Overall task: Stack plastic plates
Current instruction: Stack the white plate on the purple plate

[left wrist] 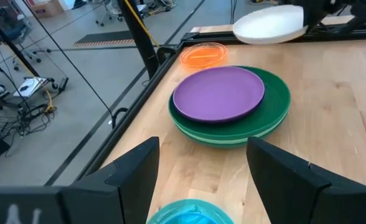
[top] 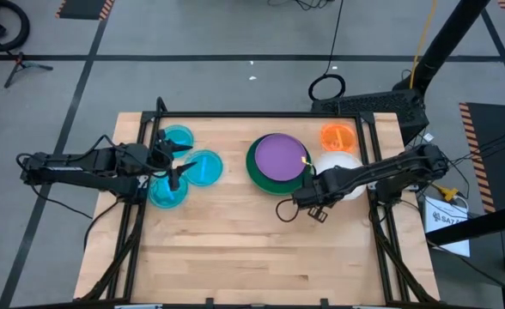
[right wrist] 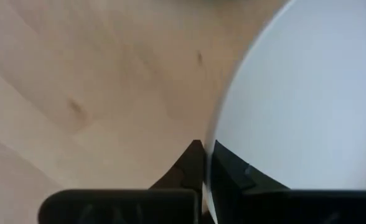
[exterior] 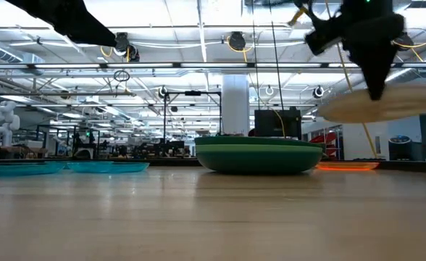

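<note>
The right end effector [right wrist: 203,163] is pinching the rim of the white plate [left wrist: 271,25] with its fingers together on the edge, and it is holding that plate up off the table [top: 235,249], clear of the wood in the low view, just beside the stack. That stack is sitting near the middle of the table: a purple plate [top: 281,156] lying on top of a dark green plate [top: 254,165], with a lighter green rim showing beneath it in the left wrist view. The small orange plate [top: 338,137] is resting flat near the far right corner, just behind the lifted white one. Over on the left side, three translucent blue plates [top: 203,168] are lying close together, and the left end effector [top: 173,163] is hovering above them with its fingers [left wrist: 132,175] spread wide apart, gripping nothing, one blue rim showing just beneath it.
</note>
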`<state>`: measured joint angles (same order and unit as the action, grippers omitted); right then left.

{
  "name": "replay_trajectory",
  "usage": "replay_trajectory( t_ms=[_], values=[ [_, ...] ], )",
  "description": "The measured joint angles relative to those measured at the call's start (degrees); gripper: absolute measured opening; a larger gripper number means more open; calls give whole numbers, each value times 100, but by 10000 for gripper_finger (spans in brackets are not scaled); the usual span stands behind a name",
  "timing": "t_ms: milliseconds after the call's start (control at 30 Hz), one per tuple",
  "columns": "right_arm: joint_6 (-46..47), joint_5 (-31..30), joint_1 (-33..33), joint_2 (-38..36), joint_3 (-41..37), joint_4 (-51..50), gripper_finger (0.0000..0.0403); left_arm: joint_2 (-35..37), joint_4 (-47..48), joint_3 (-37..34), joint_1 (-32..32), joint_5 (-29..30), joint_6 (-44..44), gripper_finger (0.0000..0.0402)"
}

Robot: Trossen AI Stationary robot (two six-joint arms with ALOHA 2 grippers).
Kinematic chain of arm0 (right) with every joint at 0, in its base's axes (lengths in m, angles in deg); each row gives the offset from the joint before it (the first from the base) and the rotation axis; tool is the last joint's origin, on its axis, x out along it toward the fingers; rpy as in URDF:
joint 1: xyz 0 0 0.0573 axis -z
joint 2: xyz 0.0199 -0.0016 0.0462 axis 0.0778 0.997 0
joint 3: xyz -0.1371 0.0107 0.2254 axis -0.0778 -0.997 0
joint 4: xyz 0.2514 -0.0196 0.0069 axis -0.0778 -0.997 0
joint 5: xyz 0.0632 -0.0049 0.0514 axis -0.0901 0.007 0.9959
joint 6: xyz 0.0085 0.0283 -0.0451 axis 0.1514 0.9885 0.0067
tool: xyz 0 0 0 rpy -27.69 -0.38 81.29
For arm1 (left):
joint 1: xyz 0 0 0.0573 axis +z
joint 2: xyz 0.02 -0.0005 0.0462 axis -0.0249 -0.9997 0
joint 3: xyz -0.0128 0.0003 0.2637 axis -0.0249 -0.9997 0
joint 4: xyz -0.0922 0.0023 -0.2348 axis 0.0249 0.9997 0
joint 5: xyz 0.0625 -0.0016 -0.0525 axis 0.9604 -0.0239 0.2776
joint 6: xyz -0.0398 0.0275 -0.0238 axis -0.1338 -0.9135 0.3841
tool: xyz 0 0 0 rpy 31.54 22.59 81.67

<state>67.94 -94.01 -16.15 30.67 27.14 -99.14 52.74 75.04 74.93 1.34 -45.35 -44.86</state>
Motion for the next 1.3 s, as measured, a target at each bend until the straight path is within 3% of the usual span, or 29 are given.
replay_trajectory(
  t_ms=[233, 467, 667, 967, 1300],
  values=[
    [-877, -643, 342, 0, 453, 814, 6, 0, -33, 0, -1, 1, 2, 246],
    [-2263, -682, 917, 223, 471, 2275, 6, 0, -54, 0, -1, 2, 4, 246],
    [-3014, -658, 1205, 615, 470, 2771, 6, 0, -52, 0, -1, 2, 6, 246],
    [-3286, -647, 1242, 822, 470, 2786, 12, 0, -50, 0, 1, 2, -3, 246],
    [-3269, -654, 1248, 822, 470, 2986, 76, 0, -49, 0, 0, 2, 12, 246]
  ],
)
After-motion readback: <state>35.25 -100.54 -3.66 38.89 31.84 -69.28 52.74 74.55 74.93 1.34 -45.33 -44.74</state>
